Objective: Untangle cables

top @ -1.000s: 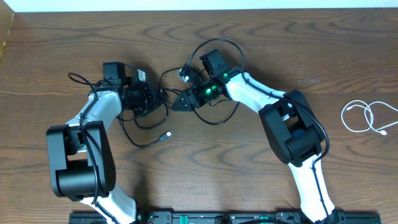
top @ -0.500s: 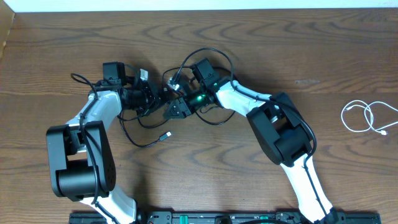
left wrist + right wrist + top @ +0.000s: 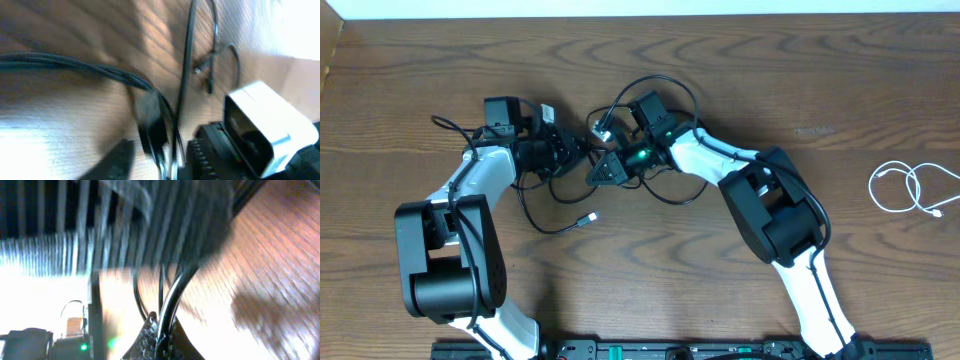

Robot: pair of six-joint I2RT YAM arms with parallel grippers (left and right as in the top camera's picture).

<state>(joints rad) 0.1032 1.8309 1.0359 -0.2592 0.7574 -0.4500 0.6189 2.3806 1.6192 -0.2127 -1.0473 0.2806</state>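
Observation:
Two black cables (image 3: 556, 226) lie tangled mid-table between my arms, one loop arching behind the right wrist and a plug end (image 3: 588, 217) lying loose in front. A white cable (image 3: 910, 188) sits coiled alone at the far right. My right gripper (image 3: 601, 170) is shut on a black cable (image 3: 172, 300), which runs up from its pinched fingertips (image 3: 147, 335). Just left of it, my left gripper (image 3: 568, 150) stands open, with black cable strands (image 3: 159, 142) passing loosely between its fingers (image 3: 117, 160). In the left wrist view the picture is blurred.
The right arm's gripper is close beside my left gripper. Both wrists crowd the tangle. The table's far edge (image 3: 640, 14) runs along the top.
My right gripper moved left into the tangle and shut on a black cable. My left gripper opened, letting go of the strands. The front cable loop shifted slightly.

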